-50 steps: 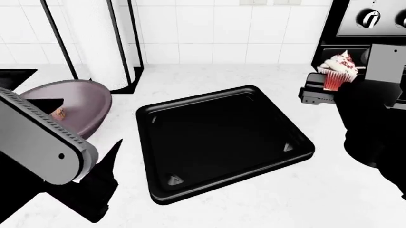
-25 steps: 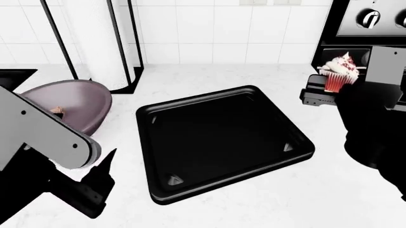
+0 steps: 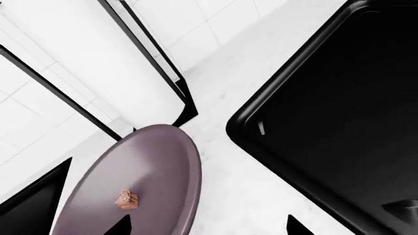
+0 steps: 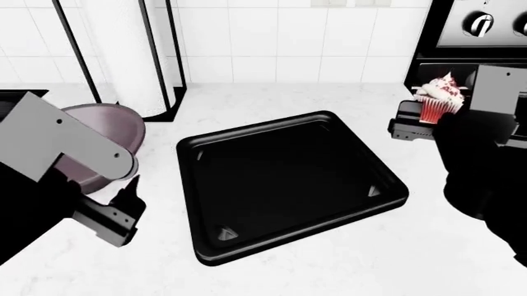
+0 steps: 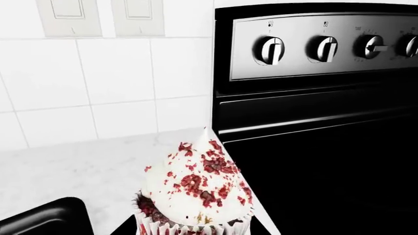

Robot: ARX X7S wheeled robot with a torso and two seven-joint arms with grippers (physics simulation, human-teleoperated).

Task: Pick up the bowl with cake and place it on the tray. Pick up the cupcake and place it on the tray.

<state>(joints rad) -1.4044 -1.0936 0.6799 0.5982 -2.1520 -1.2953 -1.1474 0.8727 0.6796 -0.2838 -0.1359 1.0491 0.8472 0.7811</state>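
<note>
The mauve-grey bowl stands left of the tray, half hidden by my left arm. The tiny tan cake lies inside the bowl. My left gripper is open and straddles the bowl's rim, one fingertip over the inside and the other over the counter. The black tray lies in the middle with nothing on it. To its right my right gripper is shut on the cupcake, held above the counter beside the stove. In the right wrist view the cupcake fills the space between the jaws.
A black wire stand with a white roll rises behind the bowl. A black stove with knobs sits at the far right. A dark sink edge shows at the left. Wall switches are on the tiles.
My left arm has swung in toward the bowl, bringing the open gripper to its rim. The right gripper with the cupcake has hardly moved.
</note>
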